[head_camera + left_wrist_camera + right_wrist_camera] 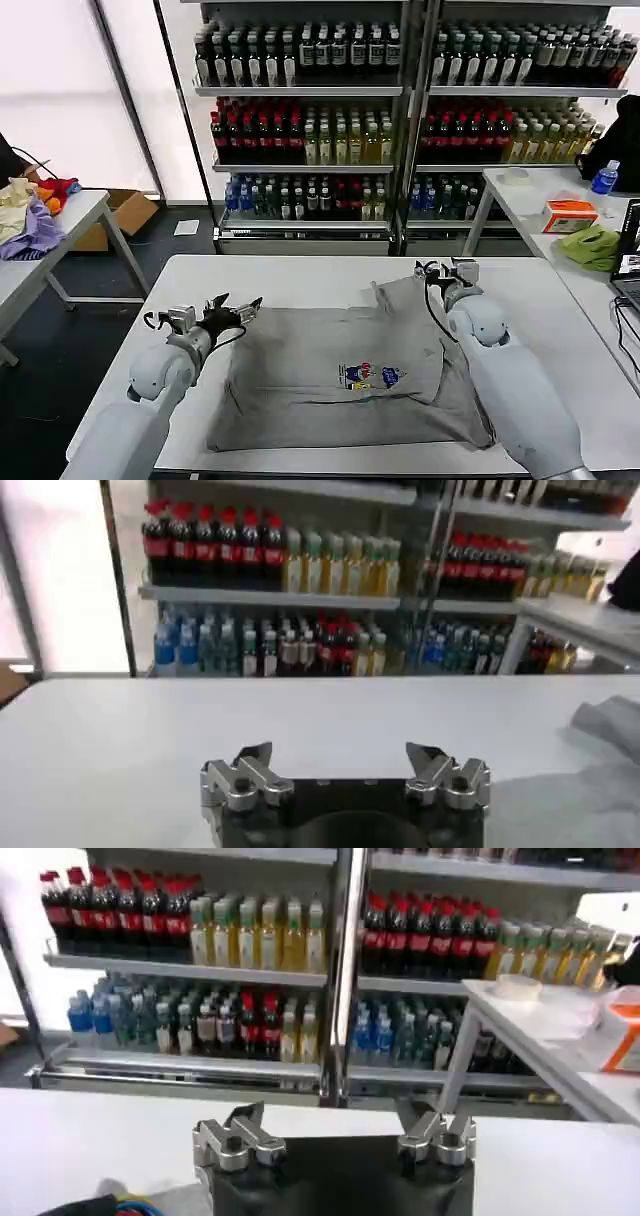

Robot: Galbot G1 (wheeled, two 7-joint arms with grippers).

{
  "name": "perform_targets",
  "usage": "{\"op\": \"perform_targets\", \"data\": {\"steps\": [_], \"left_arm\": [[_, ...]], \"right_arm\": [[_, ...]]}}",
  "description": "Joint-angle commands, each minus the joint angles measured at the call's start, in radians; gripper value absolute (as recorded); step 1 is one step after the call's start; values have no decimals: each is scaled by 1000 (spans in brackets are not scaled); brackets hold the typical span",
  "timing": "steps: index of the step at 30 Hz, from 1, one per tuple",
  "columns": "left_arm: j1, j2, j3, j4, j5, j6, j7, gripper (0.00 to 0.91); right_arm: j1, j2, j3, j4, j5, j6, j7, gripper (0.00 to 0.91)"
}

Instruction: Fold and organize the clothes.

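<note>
A light grey short-sleeved shirt (330,385) lies spread on the white table (300,275), its small multicoloured chest print (370,376) facing up, one side folded inward. It stretches between the left gripper (240,310) and the right gripper (437,270), both with fingers apart.

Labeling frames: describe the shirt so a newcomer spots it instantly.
Find the white table before the drink shelves. The grey shirt lies flat on it between both grippers. Its small multicoloured chest print sets it apart.
</note>
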Motion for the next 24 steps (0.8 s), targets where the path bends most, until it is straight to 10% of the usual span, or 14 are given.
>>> {"op": "perform_targets", "data": {"steps": [1,24], "left_arm": [[-92,-11,63,128,38,5,1,907],[-97,-29,83,176,61,8,4,877]], "right_arm": [[81,56,-39,-161,-23,3,-22,907],[48,106,-20,-239,-48,9,-25,907]]}}
